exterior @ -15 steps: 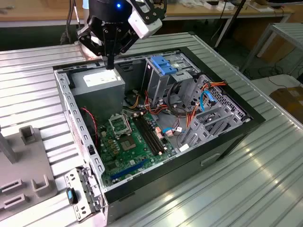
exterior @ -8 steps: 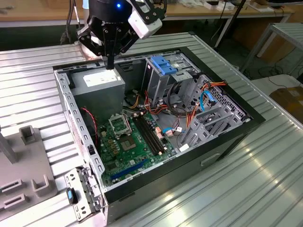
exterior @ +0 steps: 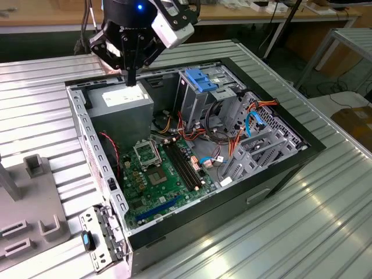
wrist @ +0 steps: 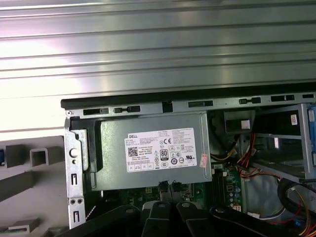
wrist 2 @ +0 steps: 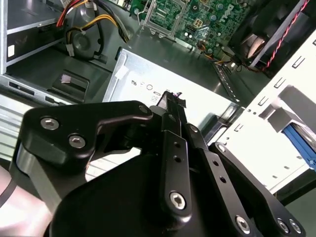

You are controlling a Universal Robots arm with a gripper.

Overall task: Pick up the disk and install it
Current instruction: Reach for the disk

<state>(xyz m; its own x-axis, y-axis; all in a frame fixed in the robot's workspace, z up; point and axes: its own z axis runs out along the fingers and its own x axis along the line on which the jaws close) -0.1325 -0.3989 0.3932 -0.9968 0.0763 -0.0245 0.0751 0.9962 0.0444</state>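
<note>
My gripper [exterior: 131,77] hangs over the back corner of the open computer case [exterior: 273,180], just above the grey power supply box [exterior: 119,107] with its white label [wrist: 165,149]. Its black fingers [wrist 2: 173,106] are shut together with nothing between them. In the first wrist view the fingertips [wrist: 163,186] point at the edge of the box. A strip of bright blue [wrist 2: 301,140] shows past the case wall beside a grey block. I cannot tell whether it belongs to the disk.
Inside the case lie a green motherboard [exterior: 157,174], a pale blue slotted bracket [exterior: 200,81] on the drive cage, and red, orange and blue cables [exterior: 244,131]. A grey fixture [exterior: 35,203] stands on the ribbed metal table [exterior: 325,221] at the exterior view's left.
</note>
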